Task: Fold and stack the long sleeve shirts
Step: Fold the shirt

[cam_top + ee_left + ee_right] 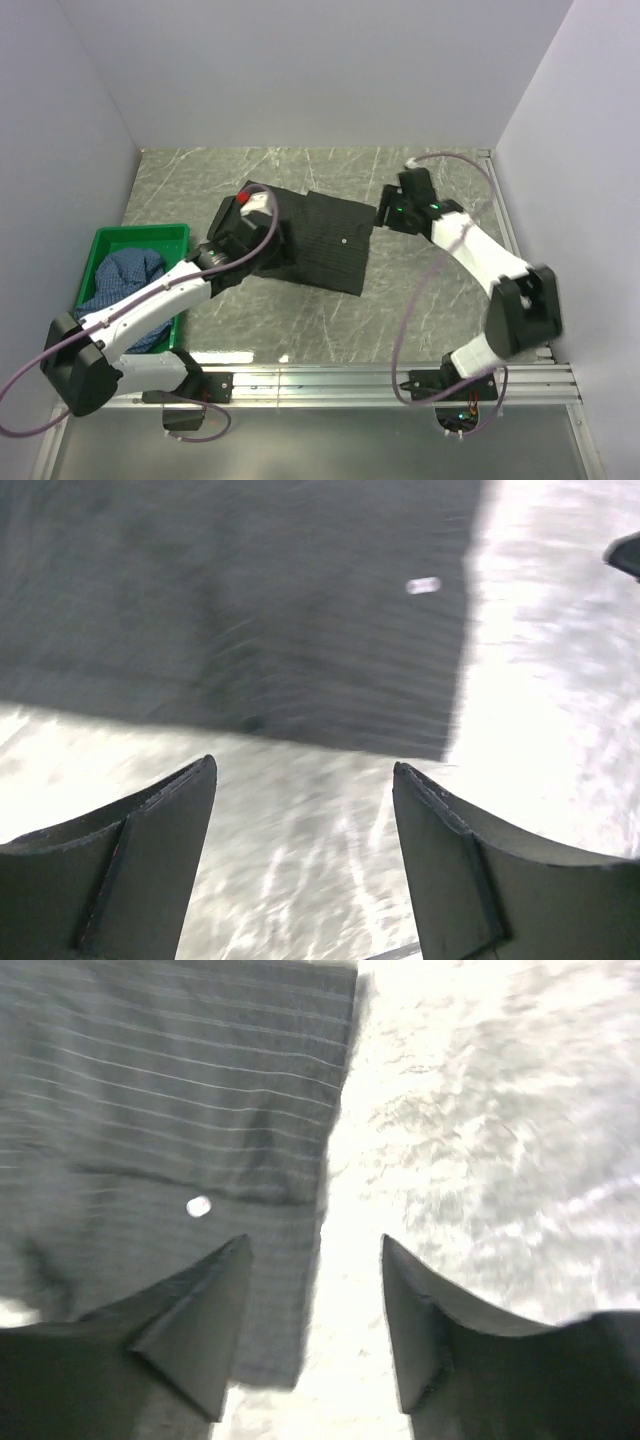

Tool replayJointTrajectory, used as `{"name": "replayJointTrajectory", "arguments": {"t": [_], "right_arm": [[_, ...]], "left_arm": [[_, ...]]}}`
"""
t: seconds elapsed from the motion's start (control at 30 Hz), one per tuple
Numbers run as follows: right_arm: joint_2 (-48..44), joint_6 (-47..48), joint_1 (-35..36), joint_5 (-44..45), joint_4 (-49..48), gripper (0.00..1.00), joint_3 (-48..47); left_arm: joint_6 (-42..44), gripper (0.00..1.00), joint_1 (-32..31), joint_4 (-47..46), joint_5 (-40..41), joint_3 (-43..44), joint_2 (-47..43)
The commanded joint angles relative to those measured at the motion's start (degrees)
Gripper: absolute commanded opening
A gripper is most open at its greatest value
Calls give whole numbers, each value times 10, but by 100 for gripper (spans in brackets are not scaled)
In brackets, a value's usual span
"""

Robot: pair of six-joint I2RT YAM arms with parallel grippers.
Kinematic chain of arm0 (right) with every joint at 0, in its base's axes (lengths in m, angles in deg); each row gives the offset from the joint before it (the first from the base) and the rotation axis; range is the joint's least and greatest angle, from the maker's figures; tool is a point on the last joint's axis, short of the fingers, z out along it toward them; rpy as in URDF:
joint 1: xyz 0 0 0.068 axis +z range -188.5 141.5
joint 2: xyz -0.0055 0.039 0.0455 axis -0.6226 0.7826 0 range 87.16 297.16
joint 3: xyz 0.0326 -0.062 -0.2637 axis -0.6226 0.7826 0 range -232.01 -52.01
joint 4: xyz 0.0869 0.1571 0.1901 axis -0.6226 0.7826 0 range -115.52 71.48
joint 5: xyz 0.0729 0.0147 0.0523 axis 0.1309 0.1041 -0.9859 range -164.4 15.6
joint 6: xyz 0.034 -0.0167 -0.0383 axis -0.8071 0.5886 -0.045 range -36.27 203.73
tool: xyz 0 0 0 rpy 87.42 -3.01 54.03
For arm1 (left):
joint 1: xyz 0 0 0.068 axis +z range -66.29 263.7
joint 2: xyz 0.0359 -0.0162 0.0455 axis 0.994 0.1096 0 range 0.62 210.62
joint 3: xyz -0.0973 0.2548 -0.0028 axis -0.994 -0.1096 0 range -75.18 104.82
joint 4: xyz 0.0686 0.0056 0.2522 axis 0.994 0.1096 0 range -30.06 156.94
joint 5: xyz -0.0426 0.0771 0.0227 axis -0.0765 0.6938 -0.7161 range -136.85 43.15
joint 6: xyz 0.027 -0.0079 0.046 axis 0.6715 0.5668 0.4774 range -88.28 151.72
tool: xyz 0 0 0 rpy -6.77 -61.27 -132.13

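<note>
The black pinstriped shirt [325, 240] lies folded flat in the middle of the table; it also shows in the left wrist view [250, 610] and the right wrist view [170, 1090]. The blue checked shirt [125, 280] lies crumpled in the green crate [140, 235] at the left. My left gripper [262, 215] is open and empty, over the shirt's left part; its view [305, 770] shows bare table between its fingertips. My right gripper [385, 212] is open and empty at the shirt's right edge, which lies between its fingertips in the right wrist view [315, 1245].
The table is grey marbled [300, 320]. White walls enclose the back and both sides. An aluminium rail [400, 378] runs along the near edge by the arm bases.
</note>
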Motion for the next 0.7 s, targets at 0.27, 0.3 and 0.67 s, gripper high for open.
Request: {"name": "replayJointTrajectory", "arguments": {"t": [0.27,0.3,0.67], "right_arm": [[-279,-95,-117,-127,-47,100,181],[-292,-99,-123,-127,-42,100,195],[-400,-107,-164,-121,-21,100,271]], "left_arm": [[221,76,-215,-89,87,149,228],[231,76,-232,-92,96,168,246],[287,70,-277,-90,145,258,451]]}}
